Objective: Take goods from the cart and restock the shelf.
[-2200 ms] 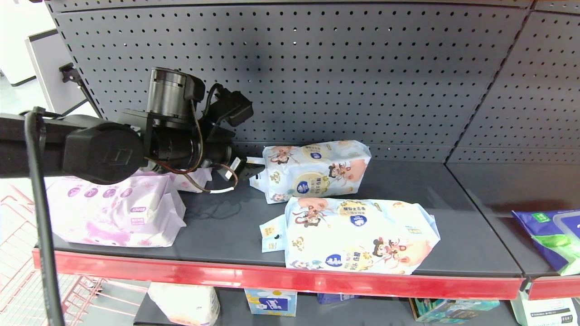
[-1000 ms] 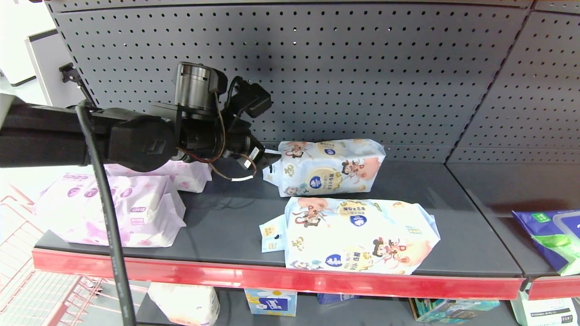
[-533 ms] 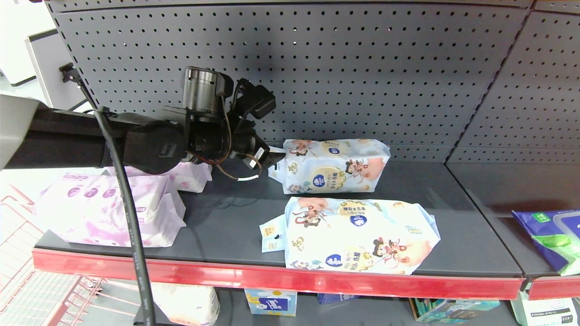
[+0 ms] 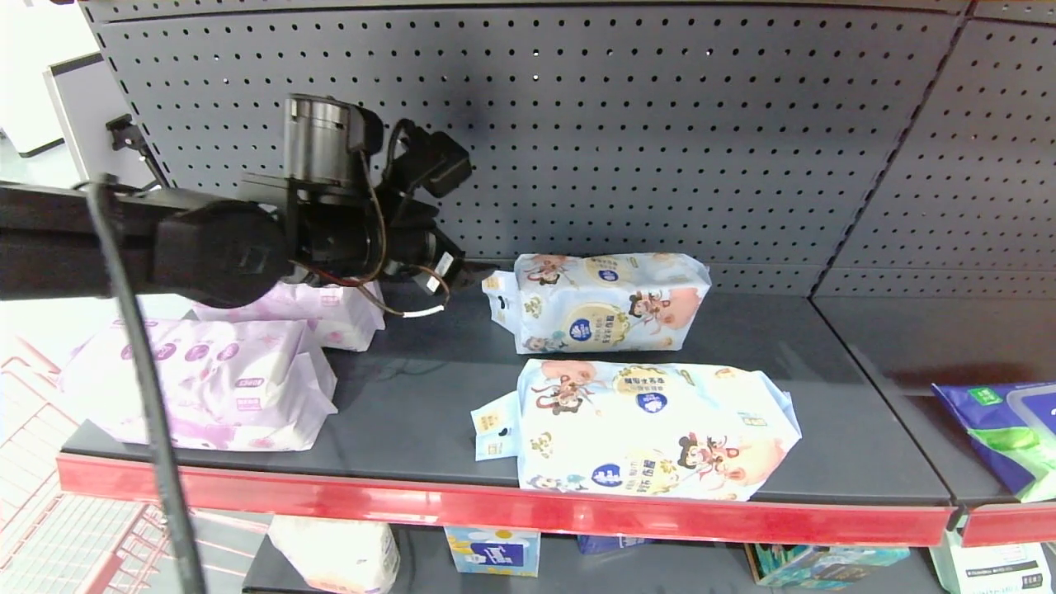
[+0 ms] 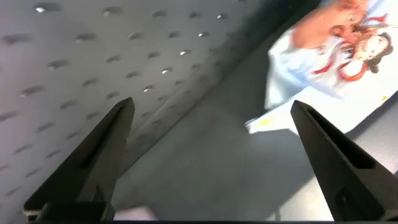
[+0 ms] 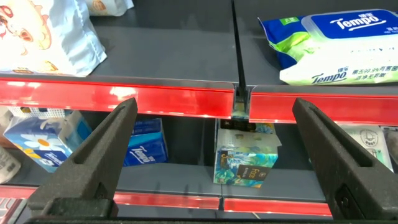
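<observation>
Two blue-and-white cartoon-print packs lie on the grey shelf (image 4: 412,396): one at the back by the pegboard (image 4: 606,301), one near the red front edge (image 4: 652,429). My left gripper (image 4: 470,276) hovers just left of the rear pack, apart from it. In the left wrist view that gripper (image 5: 211,106) is open with nothing between its fingers, and the rear pack (image 5: 336,43) lies beyond them. My right gripper (image 6: 214,102) is open and empty in front of the shelf's red edge.
Two pink packs (image 4: 206,379) (image 4: 322,309) lie at the shelf's left. A green-and-blue wipes pack (image 4: 1002,429) sits on the adjoining shelf to the right. Tissue boxes (image 6: 143,143) stand on the lower shelf. The red wire cart (image 4: 49,528) is at lower left.
My left gripper pushed the rear pack rightward along the back of the shelf and has pulled back to the left.
</observation>
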{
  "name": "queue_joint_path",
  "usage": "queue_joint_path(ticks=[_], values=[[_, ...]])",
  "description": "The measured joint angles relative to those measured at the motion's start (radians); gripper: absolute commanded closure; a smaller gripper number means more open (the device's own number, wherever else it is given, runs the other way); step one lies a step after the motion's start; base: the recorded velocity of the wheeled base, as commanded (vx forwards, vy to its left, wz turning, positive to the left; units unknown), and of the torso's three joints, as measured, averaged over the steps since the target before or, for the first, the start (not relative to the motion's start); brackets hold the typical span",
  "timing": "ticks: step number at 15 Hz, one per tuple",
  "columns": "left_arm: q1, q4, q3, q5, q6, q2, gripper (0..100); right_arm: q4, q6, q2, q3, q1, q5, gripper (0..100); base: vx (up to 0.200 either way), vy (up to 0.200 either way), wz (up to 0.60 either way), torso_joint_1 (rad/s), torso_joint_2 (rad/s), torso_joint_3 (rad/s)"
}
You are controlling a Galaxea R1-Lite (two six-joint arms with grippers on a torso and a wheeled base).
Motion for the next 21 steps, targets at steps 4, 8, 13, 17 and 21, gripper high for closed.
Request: queue_joint_path(ticks=[4,8,13,17,21], values=[[0.086,0.003,0.292,0.000,-0.041,-0.283,0,0.000,0.000,0.000,0.000,0.000,0.000,0,0.000,0.000,0.00,0.000,0.00,0.000],[0.200,0.084,0.589,0.017,-0.251,-0.642,0,0.000,0.000,0.000,0.000,0.000,0.000,0,0.000,0.000,0.00,0.000,0.00,0.000],[0.335,0.443,0.720,0.033,-0.549,-1.084,0,0.000,0.000,0.000,0.000,0.000,0.000,0,0.000,0.000,0.00,0.000,0.00,0.000],[0.365,0.598,0.771,0.028,-0.581,-1.370,0,0.000,0.000,0.000,0.000,0.000,0.000,0,0.000,0.000,0.00,0.000,0.00,0.000],[0.325,0.676,0.812,0.026,-0.451,-1.562,0,0.000,0.000,0.000,0.000,0.000,0.001,0,0.000,0.000,0.00,0.000,0.00,0.000]])
